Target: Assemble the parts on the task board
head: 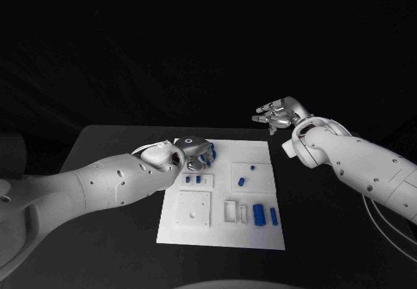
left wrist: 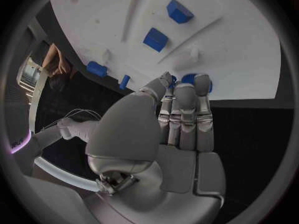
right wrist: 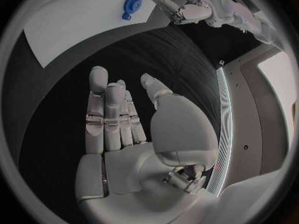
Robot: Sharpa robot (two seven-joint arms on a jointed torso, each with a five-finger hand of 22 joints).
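While the left hand (head: 193, 150) sits over the upper left corner of the task board (head: 222, 232), its fingers (left wrist: 186, 109) are curled onto a blue part (left wrist: 198, 80) there; looks like a grip, can't tell for sure. Right hand (head: 279, 115) floats upper right of the frame, off the board, loose and holding nothing. Other blue parts (head: 264, 215) lie lower right on the board.

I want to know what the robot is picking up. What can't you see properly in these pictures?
- Head view: the left hand covers the task board's far left corner, hiding what its fingers touch.
- Left wrist view: the fingers hide most of a blue part, so a grip cannot be told.
- Right wrist view: the round blue part is too small for detail.
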